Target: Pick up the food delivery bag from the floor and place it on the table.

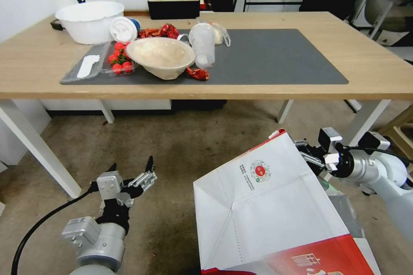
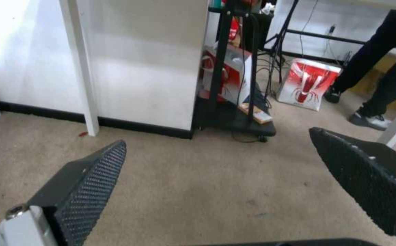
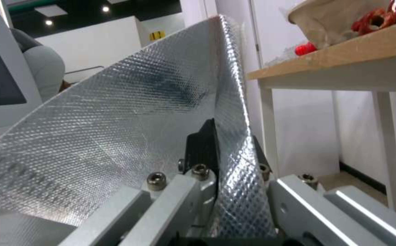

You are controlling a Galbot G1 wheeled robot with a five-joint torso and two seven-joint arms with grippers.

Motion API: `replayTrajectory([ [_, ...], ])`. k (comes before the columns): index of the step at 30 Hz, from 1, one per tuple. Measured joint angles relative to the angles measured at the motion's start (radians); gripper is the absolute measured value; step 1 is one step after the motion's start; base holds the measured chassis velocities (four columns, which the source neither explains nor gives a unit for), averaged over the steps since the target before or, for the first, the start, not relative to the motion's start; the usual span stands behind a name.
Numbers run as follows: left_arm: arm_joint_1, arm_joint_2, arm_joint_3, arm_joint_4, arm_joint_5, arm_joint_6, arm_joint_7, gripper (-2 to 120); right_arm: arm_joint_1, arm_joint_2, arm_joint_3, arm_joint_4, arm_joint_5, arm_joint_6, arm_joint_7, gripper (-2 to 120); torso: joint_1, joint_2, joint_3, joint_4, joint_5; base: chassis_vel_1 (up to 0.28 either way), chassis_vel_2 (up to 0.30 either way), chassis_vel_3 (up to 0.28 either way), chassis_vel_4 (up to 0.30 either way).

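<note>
Gripping the food delivery bag (image 1: 275, 206) by its upper rim, the right gripper (image 1: 310, 154) is holding it tilted, side panel and round red logo (image 1: 260, 171) facing the head camera. In the right wrist view the jaws are clamped on the bag wall, one finger (image 3: 202, 147) inside against the silver foil lining (image 3: 115, 136), the other outside. The bag is sitting low in front of the robot, right of centre, short of the table (image 1: 370, 73) and below its top. Can't tell whether it's touching the floor (image 1: 172, 150).

The left gripper (image 1: 131, 167) is hanging idle at lower left over bare floor, jaws spread wide, nothing between the black textured pads (image 2: 93, 181).

Farther out, the table is carrying a dark grey mat (image 1: 275, 58) with clutter sitting on its left half: a beige bowl (image 1: 161, 56), a clear tray of red fruit (image 1: 116, 61), a clear plastic cup (image 1: 203, 45), red wrappers (image 1: 198, 74). A white tub (image 1: 90, 21) is standing at the far left corner, a black tissue box (image 1: 174, 7) along the back edge.
</note>
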Motion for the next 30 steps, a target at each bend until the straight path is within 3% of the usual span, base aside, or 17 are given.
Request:
replayTrajectory([
  [30, 0.012, -0.002, -0.001, 0.000, 0.009, -0.001, 0.003, 100, -0.013, 0.005, 0.007, 0.037, 0.004, -0.001, 0.018, 0, 0.052, 0.156, 0.104, 0.0000, 0.0000, 0.000, 0.000, 0.000, 0.000],
])
